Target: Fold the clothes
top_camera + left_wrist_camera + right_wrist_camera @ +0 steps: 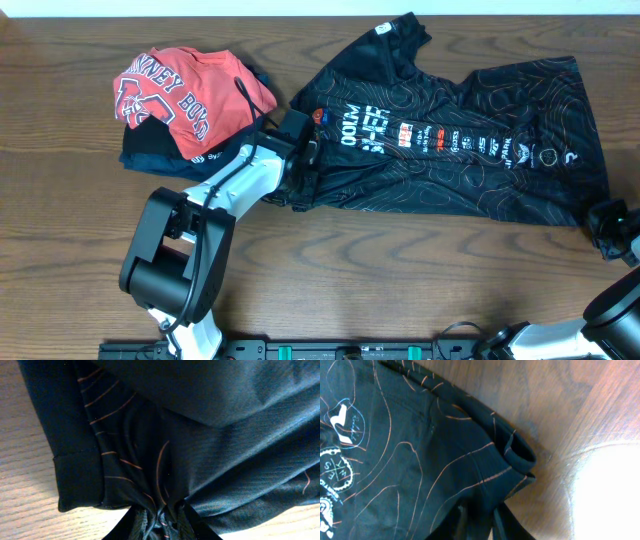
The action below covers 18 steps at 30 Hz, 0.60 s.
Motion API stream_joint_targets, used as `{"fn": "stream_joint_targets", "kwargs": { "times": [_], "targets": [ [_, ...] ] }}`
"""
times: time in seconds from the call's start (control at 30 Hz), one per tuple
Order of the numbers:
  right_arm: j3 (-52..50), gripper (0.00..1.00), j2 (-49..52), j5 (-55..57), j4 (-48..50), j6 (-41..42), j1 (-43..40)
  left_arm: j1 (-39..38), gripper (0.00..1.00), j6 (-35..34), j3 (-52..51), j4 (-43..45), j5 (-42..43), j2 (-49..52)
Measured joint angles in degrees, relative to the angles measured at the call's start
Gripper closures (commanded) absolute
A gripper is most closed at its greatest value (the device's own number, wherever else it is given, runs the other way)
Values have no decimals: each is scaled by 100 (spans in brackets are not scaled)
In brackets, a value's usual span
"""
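The clothes (pixel 450 140), a black jersey with thin wavy lines and white lettering, lie spread across the back of the table, collar end to the left. My left gripper (pixel 303 172) sits at the jersey's left lower edge. In the left wrist view the left gripper (pixel 162 522) is shut on a bunched pleat of the black cloth (pixel 210 435). My right gripper (pixel 603 222) is at the jersey's lower right corner. The right wrist view shows the right gripper (pixel 479 520) closed around the hem, with the jersey (pixel 420 450) fanning away from it.
A red T-shirt (pixel 185 90) with white lettering rests on a folded navy garment (pixel 150 152) at the back left, close to the left arm (pixel 180 260). Bare wooden table (pixel 400 270) runs along the front. The right arm's base (pixel 610 315) is at the bottom right.
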Motion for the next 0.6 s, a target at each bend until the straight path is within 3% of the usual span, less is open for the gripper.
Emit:
{"fn": "stream_joint_targets", "kwargs": {
  "times": [0.07, 0.17, 0.37, 0.6],
  "targets": [
    [0, 97, 0, -52, -59, -2, 0, 20, 80, 0, 0, -4, 0, 0],
    [0, 99, 0, -96, -251, 11, -13, 39, 94, -24, 0, -76, 2, 0],
    [188, 99, -149, 142, -1261, 44, -356, 142, 94, 0, 0, -511, 50, 0],
    [459, 99, -1038, 1034, -1982, 59, -715, 236, 94, -2, -4, -1587, 201, -17]
  ]
}}
